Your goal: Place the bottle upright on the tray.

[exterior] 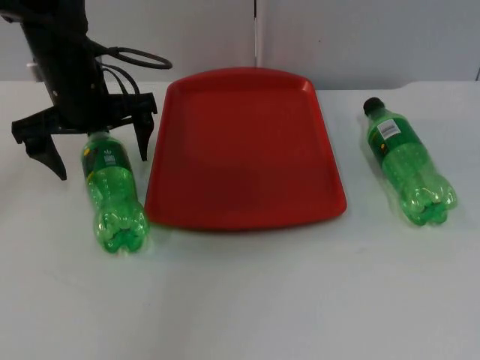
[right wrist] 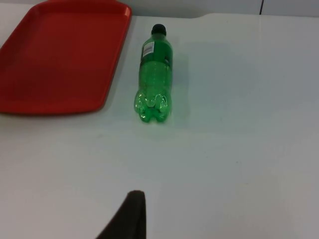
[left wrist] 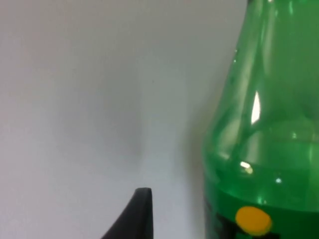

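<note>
A red tray (exterior: 247, 150) is centred on the white table (exterior: 300, 300). Left of the tray, a green bottle (exterior: 112, 195) is laid on its side, its neck straddled by the wide-spread left gripper (exterior: 97, 150). Right of the tray, a second green bottle (exterior: 409, 161) is also laid flat.

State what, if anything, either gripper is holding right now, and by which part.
Nothing is held. The left gripper hangs open over the neck end of the left bottle, which lies on the table. The right bottle lies untouched beside the tray.
</note>
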{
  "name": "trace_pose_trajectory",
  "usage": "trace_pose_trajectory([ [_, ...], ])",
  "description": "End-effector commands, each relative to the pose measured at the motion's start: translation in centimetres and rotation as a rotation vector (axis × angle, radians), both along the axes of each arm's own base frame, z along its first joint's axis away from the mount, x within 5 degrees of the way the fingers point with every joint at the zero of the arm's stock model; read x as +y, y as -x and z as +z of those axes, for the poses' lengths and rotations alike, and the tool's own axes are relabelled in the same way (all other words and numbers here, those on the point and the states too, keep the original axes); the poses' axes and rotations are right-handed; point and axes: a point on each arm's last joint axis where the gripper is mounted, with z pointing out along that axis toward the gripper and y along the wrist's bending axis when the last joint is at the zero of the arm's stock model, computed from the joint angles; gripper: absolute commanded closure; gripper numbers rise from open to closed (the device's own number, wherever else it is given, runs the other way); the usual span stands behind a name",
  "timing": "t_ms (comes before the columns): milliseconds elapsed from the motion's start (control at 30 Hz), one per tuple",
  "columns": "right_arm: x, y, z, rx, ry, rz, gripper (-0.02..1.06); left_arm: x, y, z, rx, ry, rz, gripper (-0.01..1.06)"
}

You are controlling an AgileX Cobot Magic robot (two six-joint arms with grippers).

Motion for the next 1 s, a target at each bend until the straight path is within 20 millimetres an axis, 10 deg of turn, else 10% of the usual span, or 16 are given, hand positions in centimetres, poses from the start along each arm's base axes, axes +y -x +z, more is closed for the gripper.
trace_pose_trajectory([
  [0, 0.0, 0.0, 0.0, -0.006, 0.01, 0.006, 0.0, -0.3, -0.2, -0.3, -0.015, -0.003, 0.005, 0.0],
  [967, 0.0, 0.0, 0.0, -0.007, 0.015, 0.002, 0.0, -1.1, -0.6, -3.2, -0.031, 0.008, -0.051, 0.0],
])
